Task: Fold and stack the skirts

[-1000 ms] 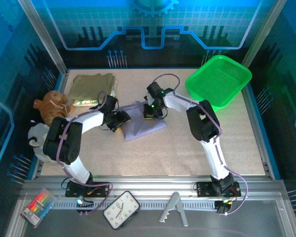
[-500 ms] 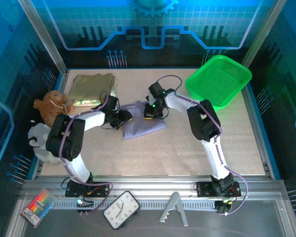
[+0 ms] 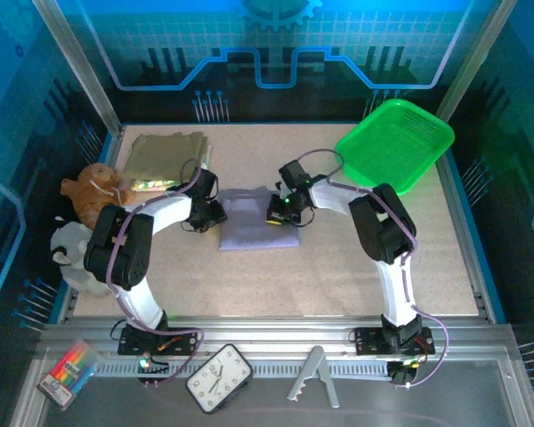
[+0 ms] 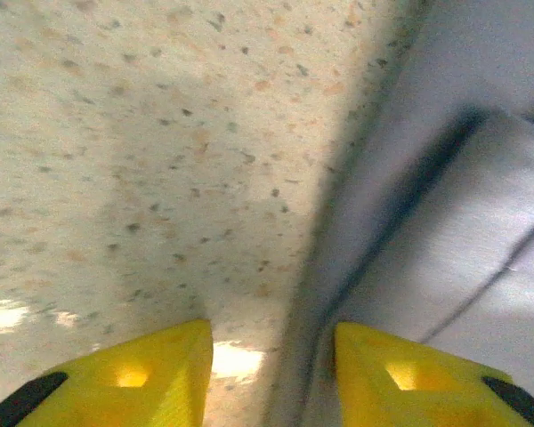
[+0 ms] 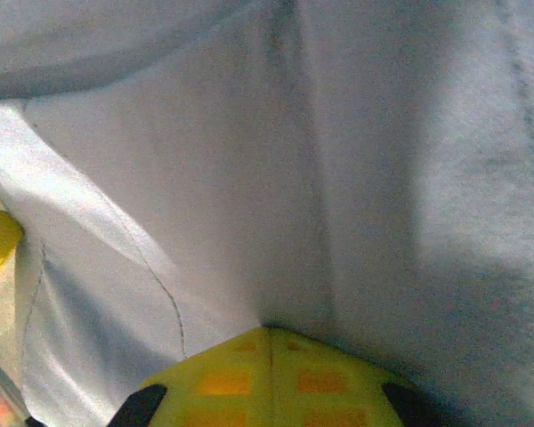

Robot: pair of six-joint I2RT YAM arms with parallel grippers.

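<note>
The lavender-grey skirt (image 3: 249,229) lies folded flat at the table's middle, its edges square to the table. My left gripper (image 3: 215,213) is at its left edge; in the left wrist view the yellow fingers (image 4: 133,374) stand apart, straddling the skirt's edge (image 4: 481,196), left finger over bare table. My right gripper (image 3: 277,213) sits on the skirt's right part, shut, with a crease of lavender cloth (image 5: 205,160) running into its tips (image 5: 269,336). The olive-khaki skirt (image 3: 166,153) lies folded at the back left on the floral skirt (image 3: 148,185).
A green plastic basket (image 3: 432,133) stands at the back right. A brown plush toy (image 3: 93,193) and a black-and-white one (image 3: 68,249) sit by the left edge. A clock (image 3: 219,378) and a marker pack (image 3: 67,374) lie on the near rail.
The right gripper has moved right and nearer with the lavender skirt, turning it from tilted to square. The left gripper has slid back to the skirt's left edge, its fingers narrowing.
</note>
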